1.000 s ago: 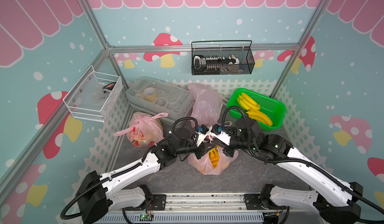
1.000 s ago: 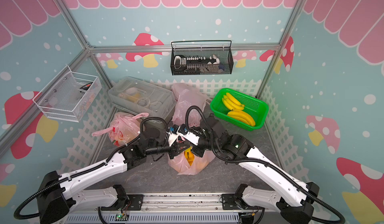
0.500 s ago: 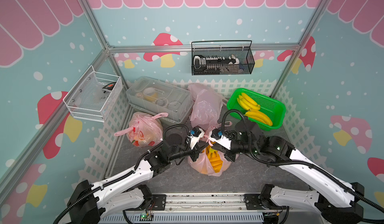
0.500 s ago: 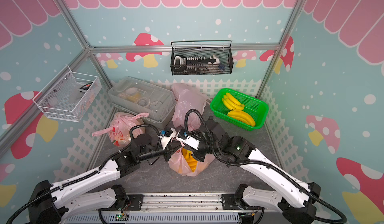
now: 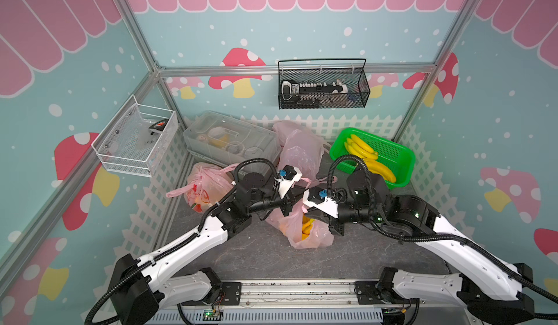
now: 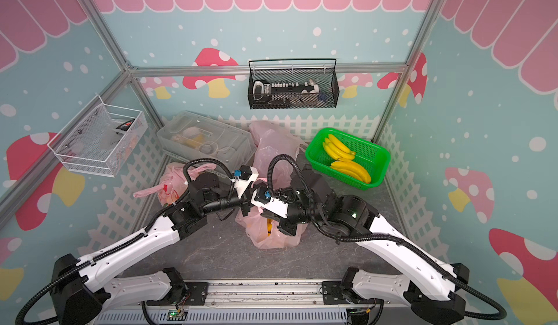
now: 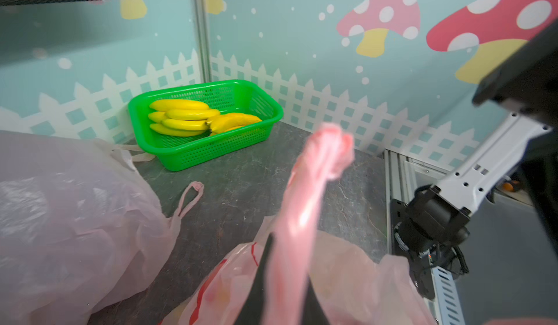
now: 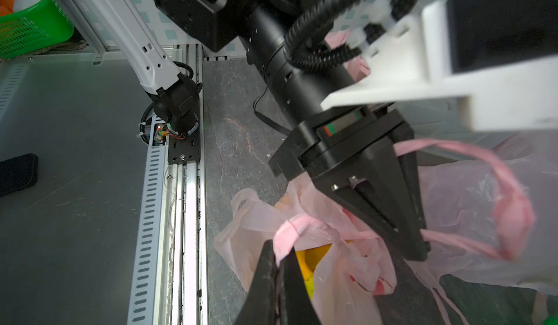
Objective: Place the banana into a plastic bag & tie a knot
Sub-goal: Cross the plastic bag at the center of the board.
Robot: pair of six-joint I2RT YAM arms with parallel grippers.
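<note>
In the middle of the grey marbled tabletop [image 5: 256, 257] sits a translucent pink plastic bag [image 5: 311, 236] with a yellow banana [image 5: 306, 226] lying inside it (the fruit shows through the film in both top views, and at the bag's mouth in the right wrist view). Both arms meet just above this bag. The left gripper [image 8: 419, 245] has its black jaws pressed together on one twisted pink handle loop [image 7: 305, 199], which rises taut from the bag. The right gripper [image 8: 280, 252] pinches the other pink handle [image 8: 291, 225] between closed jaws, right at the bag's open mouth, and the two handles are held apart from each other. Behind the bag lies a loose heap of pale pink plastic bags [image 5: 302, 154]. To its right stands a green perforated plastic basket [image 5: 403, 163] holding more yellow bananas [image 5: 365, 151]. To its left, near the white fence print, lies a knotted pink bag [image 5: 202, 187] with red and orange showing through.
</note>
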